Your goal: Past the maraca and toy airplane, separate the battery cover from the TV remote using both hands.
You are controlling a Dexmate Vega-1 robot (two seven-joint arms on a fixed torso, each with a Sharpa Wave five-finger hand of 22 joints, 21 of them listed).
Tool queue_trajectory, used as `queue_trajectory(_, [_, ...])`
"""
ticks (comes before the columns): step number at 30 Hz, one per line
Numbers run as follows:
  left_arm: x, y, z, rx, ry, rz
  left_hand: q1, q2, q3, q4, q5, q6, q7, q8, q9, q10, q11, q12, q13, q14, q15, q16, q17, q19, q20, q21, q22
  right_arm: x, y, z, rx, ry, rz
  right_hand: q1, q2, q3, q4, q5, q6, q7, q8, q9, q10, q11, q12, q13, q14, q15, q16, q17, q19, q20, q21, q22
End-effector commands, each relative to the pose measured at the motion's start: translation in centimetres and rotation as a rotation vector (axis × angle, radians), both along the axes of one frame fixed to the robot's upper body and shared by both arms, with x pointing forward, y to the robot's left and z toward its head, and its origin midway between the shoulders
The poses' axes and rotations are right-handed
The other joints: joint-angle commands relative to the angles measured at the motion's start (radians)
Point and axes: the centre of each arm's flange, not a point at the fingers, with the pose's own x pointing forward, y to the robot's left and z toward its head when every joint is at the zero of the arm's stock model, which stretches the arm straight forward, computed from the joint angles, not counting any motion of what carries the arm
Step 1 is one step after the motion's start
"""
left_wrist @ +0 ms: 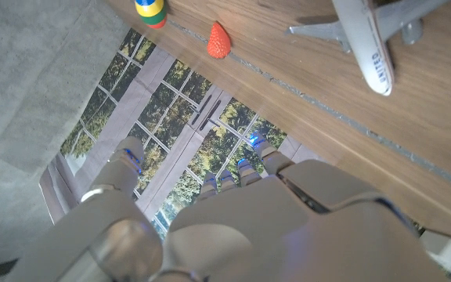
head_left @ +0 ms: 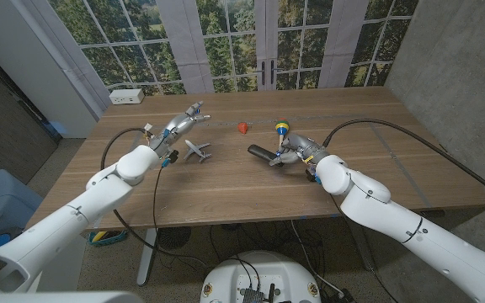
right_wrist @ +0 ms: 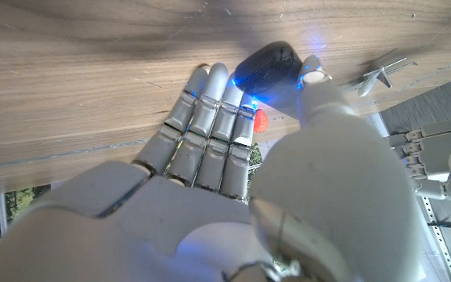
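The black TV remote point(head_left: 262, 153) is held just above the table right of the middle. My right hand point(head_left: 294, 151) grips its near end, and in the right wrist view the remote point(right_wrist: 266, 66) sits between the thumb and the fingers point(right_wrist: 210, 98) of that hand point(right_wrist: 233, 180). Whether its battery cover is on I cannot tell. The white toy airplane point(head_left: 197, 150) point(left_wrist: 373, 37) stands left of the remote. The striped maraca point(head_left: 283, 129) point(left_wrist: 150, 11) lies just beyond my right hand. My left hand point(head_left: 183, 121) point(left_wrist: 233, 219) hovers beyond the airplane, fingers apart and holding nothing.
A red toy strawberry point(head_left: 242, 128) point(left_wrist: 218, 41) sits between the airplane and the maraca. A white power strip point(head_left: 127, 97) lies at the table's far left corner. Windows run behind the far edge.
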Motion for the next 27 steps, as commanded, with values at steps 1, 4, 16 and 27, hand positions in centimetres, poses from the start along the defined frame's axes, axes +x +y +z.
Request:
queue_trajectory(1, [-1.4,-1.4,1.3,0.226,-0.143,0.12,0.021,-0.008,0.001,-0.012,-0.005,-0.004,-0.022,0.008,0.002,-0.006,-0.005,0.001,0.005,0.012,-0.015,0.005,0.002,0.021,-0.009,0.009,0.002,-0.2,-0.5,1.8,0.085,0.057,0.0,0.224,0.206,-0.002,-0.001,0.002,0.042,-0.031,0.0,0.002,0.105,-0.091,-0.004,0.002,0.0,-0.144,-0.006,0.008,-0.003,-0.004,0.012,0.001])
queue_trajectory(4, [-1.9,-2.0,1.5,0.288,-0.178,0.135,0.029,-0.018,-0.001,-0.013,-0.005,-0.004,-0.032,0.009,0.002,-0.006,-0.007,0.001,0.006,0.014,-0.013,0.005,0.002,0.026,0.002,0.01,0.003,-0.2,-0.5,2.3,0.105,0.073,0.002,0.226,0.206,-0.002,-0.001,0.003,0.041,-0.031,-0.001,0.003,0.105,-0.09,-0.005,0.003,0.0,-0.144,-0.007,0.011,-0.007,-0.005,0.014,0.001])
queue_trajectory(16, [-2.9,-3.6,2.2,0.456,-0.289,0.164,0.05,-0.045,-0.008,-0.014,-0.002,-0.009,-0.056,0.011,0.002,-0.006,-0.011,0.002,0.006,0.019,-0.013,0.005,0.003,0.038,0.014,0.011,0.003,-0.1,-1.4,3.8,0.224,0.159,0.04,0.232,0.208,-0.004,0.001,0.005,0.045,-0.023,-0.001,0.004,0.109,-0.082,-0.008,0.006,0.002,-0.143,-0.015,0.026,-0.013,-0.004,0.027,0.001])
queue_trajectory(27, [-3.2,-4.8,2.3,0.561,-0.362,0.171,0.098,-0.1,-0.024,-0.012,0.006,-0.002,-0.096,0.019,0.003,0.008,-0.046,0.006,0.006,0.034,-0.02,0.006,0.003,0.066,0.009,0.013,0.004,0.1,-2.1,5.0,0.303,0.211,0.062,0.235,0.208,-0.006,0.001,0.007,0.042,-0.016,-0.004,0.005,0.109,-0.074,-0.011,0.01,0.003,-0.143,-0.025,0.039,-0.017,-0.002,0.041,0.0])
